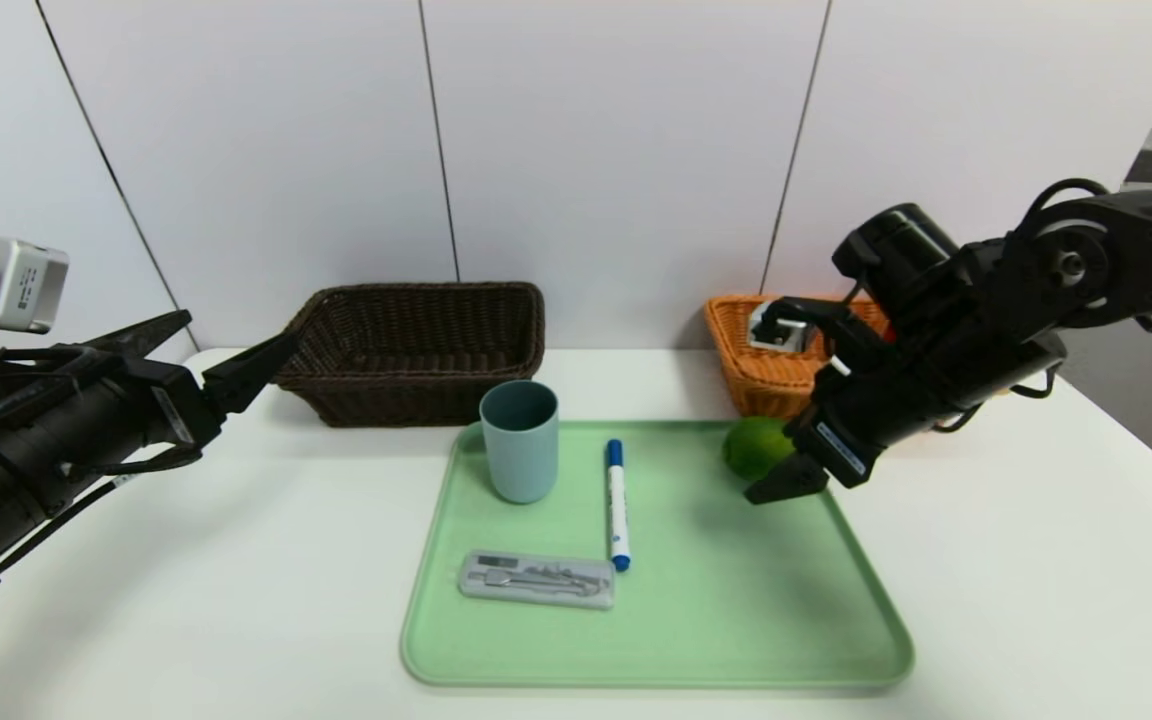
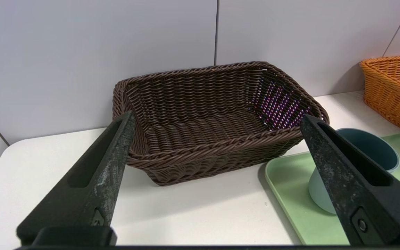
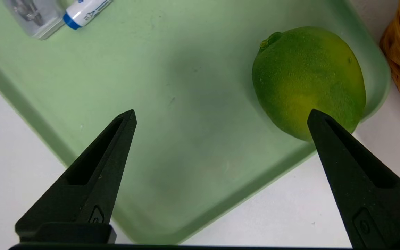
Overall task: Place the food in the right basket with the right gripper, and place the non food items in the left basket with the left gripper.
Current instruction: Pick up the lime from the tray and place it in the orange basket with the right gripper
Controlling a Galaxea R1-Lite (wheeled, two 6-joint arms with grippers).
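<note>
We see a white table. Directly on it: a light green tray at front centre, a dark brown wicker basket at the back left against the wall, and an orange wicker basket at the back right, just beside the tray's far right corner.

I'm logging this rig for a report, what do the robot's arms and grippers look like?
Both arms are black. The left gripper has two pointed black fingers, thin cables and a small white-grey box. The right gripper has matching pointed fingers, thick round joints, looped black cables and a small blue-and-white label.
</note>
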